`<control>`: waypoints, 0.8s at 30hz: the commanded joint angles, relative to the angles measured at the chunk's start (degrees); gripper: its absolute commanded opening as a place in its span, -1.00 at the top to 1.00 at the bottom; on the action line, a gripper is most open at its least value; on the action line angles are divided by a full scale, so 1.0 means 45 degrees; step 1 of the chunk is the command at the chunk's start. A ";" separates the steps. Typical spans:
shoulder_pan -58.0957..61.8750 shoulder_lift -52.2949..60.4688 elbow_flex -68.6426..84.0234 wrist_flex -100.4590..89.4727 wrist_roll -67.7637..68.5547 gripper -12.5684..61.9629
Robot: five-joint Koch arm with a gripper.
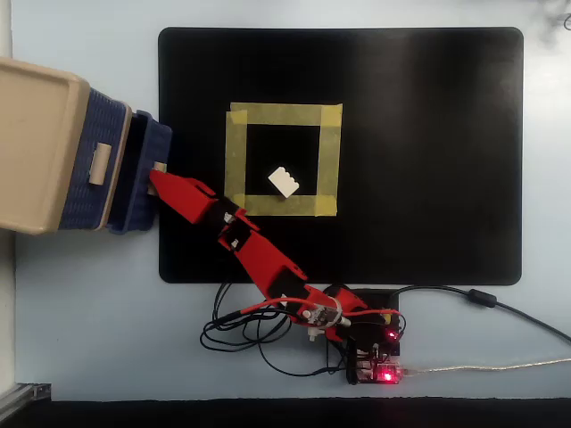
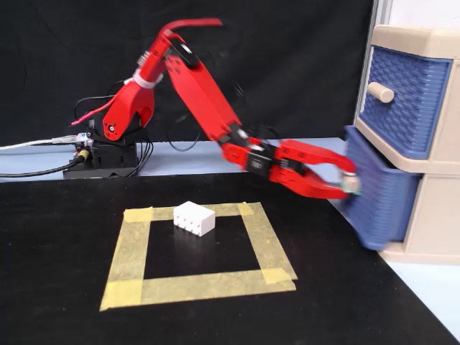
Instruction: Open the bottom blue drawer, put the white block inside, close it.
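The bottom blue drawer [image 1: 153,134] [image 2: 377,201] of the beige-topped cabinet [image 1: 36,143] [image 2: 417,37] stands partly pulled out over the mat's edge. My red gripper [image 1: 156,176] [image 2: 350,185] is at its front, jaws closed around the small beige handle. The white block [image 1: 285,181] [image 2: 195,217] lies on the black mat inside the yellow tape square [image 1: 236,160] [image 2: 129,251], apart from the gripper and to the right of the arm in the overhead view. The inside of the drawer is mostly hidden.
The upper blue drawer [image 1: 103,125] [image 2: 402,100] is closed. The black mat [image 1: 428,160] [image 2: 57,251] covers most of the table. The arm's base, board and cables [image 1: 375,357] [image 2: 93,151] sit just off the mat's edge.
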 commanded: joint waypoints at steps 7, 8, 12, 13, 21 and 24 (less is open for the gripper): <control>0.1113 0.2734 0.5703 -0.1777 0.0000 0.88; 0.1113 0.2734 0.5723 -0.1738 0.0000 0.83; 0.1094 0.3242 0.5527 -0.1816 0.0254 -0.19; 0.1133 0.3984 0.5586 -0.1699 0.0176 -0.23; 0.2988 1.1992 0.6250 0.7734 0.0508 -0.23; 0.3047 1.3809 0.4805 1.2402 0.2383 -0.23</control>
